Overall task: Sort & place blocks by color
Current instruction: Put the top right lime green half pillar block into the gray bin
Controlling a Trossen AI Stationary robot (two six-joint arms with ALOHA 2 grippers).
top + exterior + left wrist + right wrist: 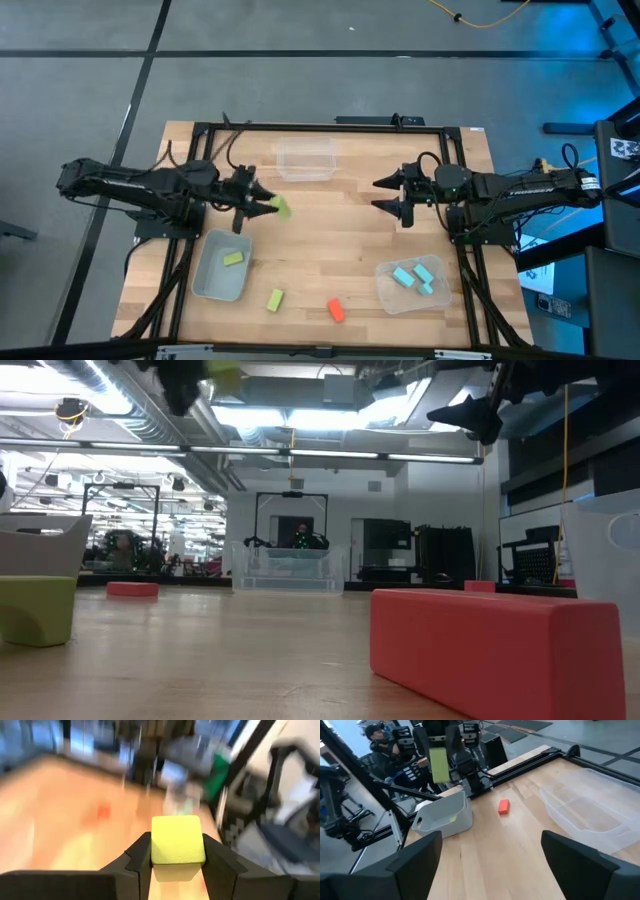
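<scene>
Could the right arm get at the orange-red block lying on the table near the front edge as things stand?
Probably yes. The right gripper is open and empty above the table, and the orange-red block lies alone on bare wood, between the loose yellow-green block and the bin holding blue blocks.

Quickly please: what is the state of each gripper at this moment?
Left gripper: closed on a yellow-green block, raised above the table.
Right gripper: open, holding nothing.

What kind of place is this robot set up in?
Probably a robotics lab or workshop: a wooden table in a black frame carries two arms sorting blocks into grey and clear bins, with exposed ceiling ducts and more equipment rigs behind.
</scene>
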